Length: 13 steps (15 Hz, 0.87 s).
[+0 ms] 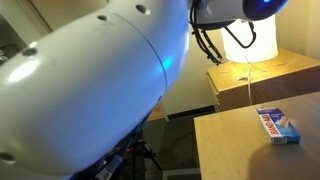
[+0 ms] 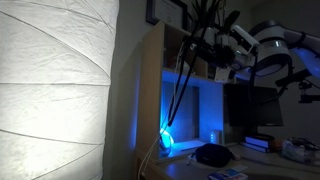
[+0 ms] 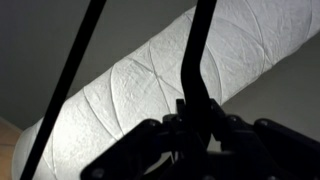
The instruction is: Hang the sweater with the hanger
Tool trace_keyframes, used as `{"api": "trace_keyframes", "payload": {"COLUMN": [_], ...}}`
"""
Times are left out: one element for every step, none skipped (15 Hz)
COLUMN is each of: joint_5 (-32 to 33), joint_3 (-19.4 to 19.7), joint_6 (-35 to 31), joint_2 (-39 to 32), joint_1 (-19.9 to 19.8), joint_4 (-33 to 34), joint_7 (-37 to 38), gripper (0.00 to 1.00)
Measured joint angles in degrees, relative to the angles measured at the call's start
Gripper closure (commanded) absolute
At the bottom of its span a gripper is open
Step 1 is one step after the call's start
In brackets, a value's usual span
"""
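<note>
In the wrist view my gripper [image 3: 200, 122] is a dark silhouette at the bottom edge, its jaws shut on a thin black bar of the hanger [image 3: 196, 60] that rises between them. A second bar of the hanger slants up on the left. In an exterior view the gripper [image 2: 224, 50] is high up in front of the wooden cabinet, and the hanger's [image 2: 188, 55] thin black wires hang from it. The sweater is not recognisable in any view. A dark lump [image 2: 211, 154] lies on the desk below, and I cannot tell what it is.
A big white paper lamp [image 1: 90, 90] fills the foreground in the second exterior view and lies behind the hanger in the wrist view. The tan cabinet [image 2: 150, 100] glows blue inside. A blue-and-white box [image 1: 278, 125] lies on a wooden table [image 1: 230, 145].
</note>
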<state>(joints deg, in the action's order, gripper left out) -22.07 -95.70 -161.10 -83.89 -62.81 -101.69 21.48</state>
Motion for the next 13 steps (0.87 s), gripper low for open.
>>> {"api": "trace_keyframes", "payload": {"joint_5": [-1.94,-3.61,-5.63,-8.10,-10.31,-11.41,-11.62,-11.62,-11.62,-11.62,-11.62,-11.62,-11.62], "joint_3": [1.56,2.87,3.80,4.28,4.45,4.57,4.60,4.60,4.60,4.60,4.60,4.60,4.60], "joint_6": [-1.93,-4.53,-7.17,-9.99,-11.96,-12.59,-12.68,-12.69,-12.70,-12.71,-12.72,-12.73,-12.74], "joint_2": [-0.10,-0.24,-0.45,-0.62,-0.77,-0.80,-0.80,-0.79,-0.79,-0.79,-0.79,-0.79,-0.79], "joint_1": [0.02,0.10,0.20,0.36,0.47,0.52,0.54,0.56,0.57,0.58,0.59,0.61,0.63], "joint_4": [0.50,0.83,1.09,1.39,1.59,1.78,1.93,2.04,2.11,2.11,2.11,2.11,2.11], "joint_7": [-4.10,-8.31,-12.66,-17.05,-20.41,-22.16,-22.49,-22.49,-22.49,-22.49,-22.49,-22.49,-22.49], "gripper": [0.94,0.94,0.94,0.74,0.74,0.74,0.74,0.74,0.74,0.74,0.74,0.74,0.74]}}
